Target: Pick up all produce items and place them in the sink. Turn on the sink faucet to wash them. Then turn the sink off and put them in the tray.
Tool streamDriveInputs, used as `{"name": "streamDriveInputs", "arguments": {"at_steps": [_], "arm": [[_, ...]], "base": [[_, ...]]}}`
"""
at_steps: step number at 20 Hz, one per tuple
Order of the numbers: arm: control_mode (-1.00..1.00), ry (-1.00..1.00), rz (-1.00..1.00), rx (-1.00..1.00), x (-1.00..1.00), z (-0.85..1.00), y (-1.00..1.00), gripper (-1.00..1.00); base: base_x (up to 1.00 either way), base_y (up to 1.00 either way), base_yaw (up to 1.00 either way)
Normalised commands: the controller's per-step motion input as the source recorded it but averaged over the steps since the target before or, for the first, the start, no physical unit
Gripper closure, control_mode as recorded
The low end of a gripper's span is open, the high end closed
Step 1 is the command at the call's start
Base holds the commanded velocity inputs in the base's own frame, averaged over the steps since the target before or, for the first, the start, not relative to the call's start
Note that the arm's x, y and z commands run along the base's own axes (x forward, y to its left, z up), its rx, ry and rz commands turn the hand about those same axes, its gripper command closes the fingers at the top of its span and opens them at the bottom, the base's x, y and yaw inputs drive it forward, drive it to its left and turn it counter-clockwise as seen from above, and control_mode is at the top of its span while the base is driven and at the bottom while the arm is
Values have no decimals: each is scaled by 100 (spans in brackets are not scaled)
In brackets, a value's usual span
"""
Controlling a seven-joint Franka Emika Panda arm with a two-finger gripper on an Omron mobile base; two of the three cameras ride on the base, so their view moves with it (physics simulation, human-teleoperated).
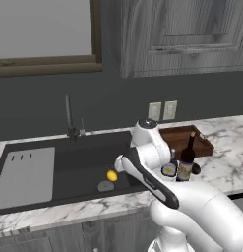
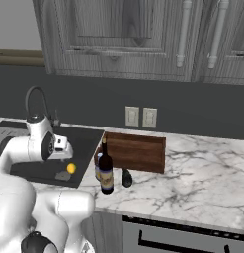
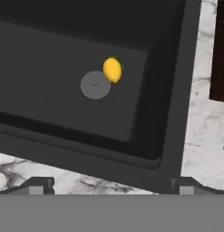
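Note:
A yellow lemon (image 3: pixel 112 69) lies on the sink (image 1: pixel 69 167) floor, touching the edge of the round drain (image 3: pixel 95 84); the lemon (image 1: pixel 112 175) also shows in both base views (image 2: pixel 70 168). The dark green oval item (image 2: pixel 127 178) rests on the marble counter beside the wine bottle. My gripper (image 3: pixel 112 186) hangs open and empty above the sink's near right corner, well above the lemon. The faucet (image 1: pixel 69 115) stands behind the basin with its small lever (image 1: pixel 82 127) beside it. The brown tray (image 1: pixel 184 140) sits on the counter right of the sink.
A dark wine bottle (image 1: pixel 187 160) and a small blue-capped bottle (image 1: pixel 169 168) stand in front of the tray. The lighter drainboard panel (image 1: pixel 24 174) covers the sink's left part. Wall sockets (image 1: pixel 162 111) sit behind, with cabinets overhead.

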Motion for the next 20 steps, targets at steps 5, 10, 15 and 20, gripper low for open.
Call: {"name": "streamDriveInputs", "arguments": {"at_steps": [5, 10, 15, 20], "arm": [[-100, 0, -7, 6, -68, 14, -32, -100], [-100, 0, -13, 7, -63, 12, -38, -100], [-100, 0, -12, 6, -55, 15, -45, -100], [-100, 0, -11, 6, -57, 8, -50, -100]], "base": [[0, 0, 0], [0, 0, 0], [0, 0, 0], [0, 0, 0]]}}
